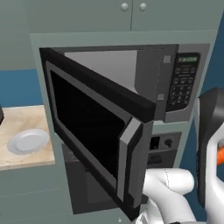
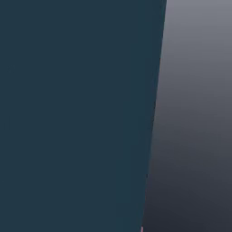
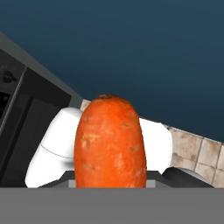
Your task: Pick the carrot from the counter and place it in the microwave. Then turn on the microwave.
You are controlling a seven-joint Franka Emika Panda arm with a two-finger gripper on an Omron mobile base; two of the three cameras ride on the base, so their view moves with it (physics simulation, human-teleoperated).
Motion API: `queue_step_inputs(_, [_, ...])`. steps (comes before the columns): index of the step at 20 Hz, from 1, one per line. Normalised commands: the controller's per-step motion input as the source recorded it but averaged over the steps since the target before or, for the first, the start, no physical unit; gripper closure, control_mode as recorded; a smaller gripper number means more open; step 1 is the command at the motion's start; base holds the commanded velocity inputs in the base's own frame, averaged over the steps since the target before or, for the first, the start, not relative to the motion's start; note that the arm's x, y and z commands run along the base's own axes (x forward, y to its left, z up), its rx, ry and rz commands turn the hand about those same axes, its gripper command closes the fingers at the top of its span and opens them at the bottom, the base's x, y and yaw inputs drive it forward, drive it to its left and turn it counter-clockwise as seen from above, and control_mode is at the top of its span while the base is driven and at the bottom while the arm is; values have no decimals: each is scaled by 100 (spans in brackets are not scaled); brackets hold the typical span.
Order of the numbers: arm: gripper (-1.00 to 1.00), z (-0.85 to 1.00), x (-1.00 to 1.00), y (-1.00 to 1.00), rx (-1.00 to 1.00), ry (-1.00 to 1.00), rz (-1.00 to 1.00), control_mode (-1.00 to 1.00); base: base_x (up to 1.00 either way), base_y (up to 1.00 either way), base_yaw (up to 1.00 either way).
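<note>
Carrot [image 3: 110, 142] rough, pitted skin (matt); counter [image 1: 26, 118] marbled stone.

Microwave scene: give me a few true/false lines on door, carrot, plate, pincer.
1. The microwave door stands open. True.
2. The carrot lies on the plate. False: it sits in the shut pincer, as the hand view shows up close.
3. The plate rests on the counter, left of the microwave. True.
4. The carrot is already inside the microwave. False: the cavity seen through the open door holds nothing visible, and the carrot is at the hand.
5. The keypad is on the microwave's left side. False: it is on the right, under a green display.
</note>
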Motion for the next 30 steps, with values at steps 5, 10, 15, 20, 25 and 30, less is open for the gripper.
queue_step_inputs(5, [100, 0, 0, 0, 0, 0, 0, 100, 16, -43, 11])
queue_step_inputs(10, [100, 0, 0, 0, 0, 0, 0, 100, 12, -36, 11])
queue_step_inputs(15, [100, 0, 0, 0, 0, 0, 0, 100, 13, -29, 9])
queue_step_inputs(20, [100, 0, 0, 0, 0, 0, 0, 100, 0, 0, 2])
queue_step_inputs(25, [100, 0, 0, 0, 0, 0, 0, 100, 0, 0, 4])
queue_step_inputs(30, [100, 0, 0, 0, 0, 0, 0, 100, 0, 0, 19])
